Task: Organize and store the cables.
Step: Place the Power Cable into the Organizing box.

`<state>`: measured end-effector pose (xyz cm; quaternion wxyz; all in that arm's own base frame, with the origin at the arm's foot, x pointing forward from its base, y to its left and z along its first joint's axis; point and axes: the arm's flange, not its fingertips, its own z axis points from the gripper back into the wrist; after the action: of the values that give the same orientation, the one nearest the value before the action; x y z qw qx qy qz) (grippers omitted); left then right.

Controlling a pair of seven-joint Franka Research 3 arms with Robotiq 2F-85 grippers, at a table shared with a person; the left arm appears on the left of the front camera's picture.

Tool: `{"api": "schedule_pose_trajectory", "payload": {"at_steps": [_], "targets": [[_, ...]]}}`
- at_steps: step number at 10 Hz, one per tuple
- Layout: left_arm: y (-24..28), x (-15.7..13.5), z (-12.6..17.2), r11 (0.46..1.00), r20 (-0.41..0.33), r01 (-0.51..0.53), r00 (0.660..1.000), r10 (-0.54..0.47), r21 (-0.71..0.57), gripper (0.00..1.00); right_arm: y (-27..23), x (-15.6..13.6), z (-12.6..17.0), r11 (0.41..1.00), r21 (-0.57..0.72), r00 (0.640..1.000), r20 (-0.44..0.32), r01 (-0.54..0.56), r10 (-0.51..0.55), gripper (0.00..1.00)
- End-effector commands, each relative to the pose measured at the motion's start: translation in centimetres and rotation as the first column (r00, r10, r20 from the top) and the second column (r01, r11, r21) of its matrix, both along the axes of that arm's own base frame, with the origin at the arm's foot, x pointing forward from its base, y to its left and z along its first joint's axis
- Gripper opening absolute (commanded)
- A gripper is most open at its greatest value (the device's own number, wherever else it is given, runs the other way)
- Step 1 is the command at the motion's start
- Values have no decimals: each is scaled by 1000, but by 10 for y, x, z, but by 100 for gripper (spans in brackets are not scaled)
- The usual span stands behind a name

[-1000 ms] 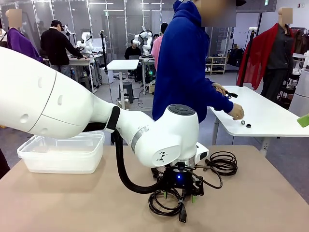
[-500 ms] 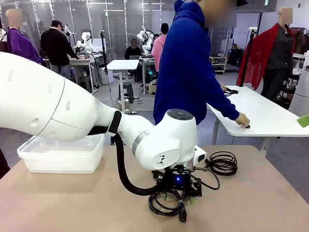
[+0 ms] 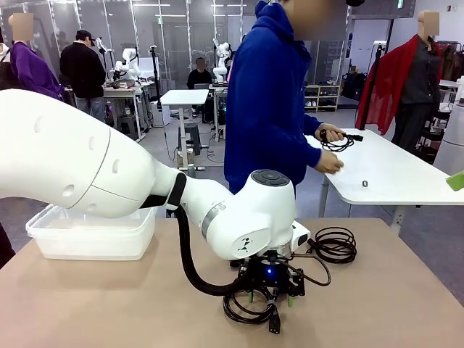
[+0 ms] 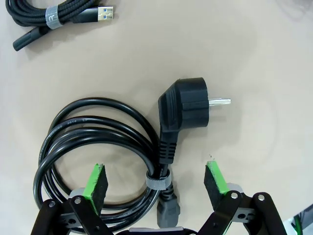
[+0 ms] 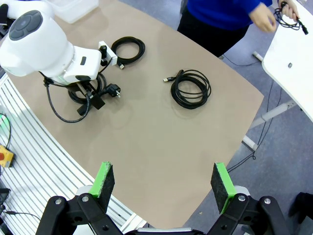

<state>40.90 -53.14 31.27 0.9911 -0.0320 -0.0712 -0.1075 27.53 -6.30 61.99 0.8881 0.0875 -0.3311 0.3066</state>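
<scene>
Tan table (image 3: 109,304), clear tub (image 3: 94,235) far left, thin coil (image 3: 333,245) beside — left gripper (image 4: 155,169) spread over power cable (image 4: 164,137), right gripper (image 5: 162,171) spread aloft

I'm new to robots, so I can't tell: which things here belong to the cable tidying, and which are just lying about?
Job: thick black power cord coil under the open left gripper; thinner black coil beside that arm; another thin black coil mid-table; clear plastic bin, probably storage.
Lying about: small dark ring on the far white table.

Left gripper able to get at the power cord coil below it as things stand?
Likely yes. Left gripper hangs open straight over the power cord coil, pads either side of its tied section, nothing between.
</scene>
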Motion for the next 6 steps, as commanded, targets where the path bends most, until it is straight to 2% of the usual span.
{"api": "schedule_pose_trajectory", "payload": {"at_steps": [1,4,6], "targets": [[-7,1,-4,1000,2,-13,1000,13,-9,97,0,0,0,1000,-1,1000,-1,0,0,100],[-6,-1,-3,1000,-21,-19,1000,19,1,80,0,0,0,1000,-1,1000,-1,0,0,100],[-7,-2,-3,1000,-46,-9,999,10,13,64,0,0,0,1000,-1,1000,-1,0,0,100]]}}
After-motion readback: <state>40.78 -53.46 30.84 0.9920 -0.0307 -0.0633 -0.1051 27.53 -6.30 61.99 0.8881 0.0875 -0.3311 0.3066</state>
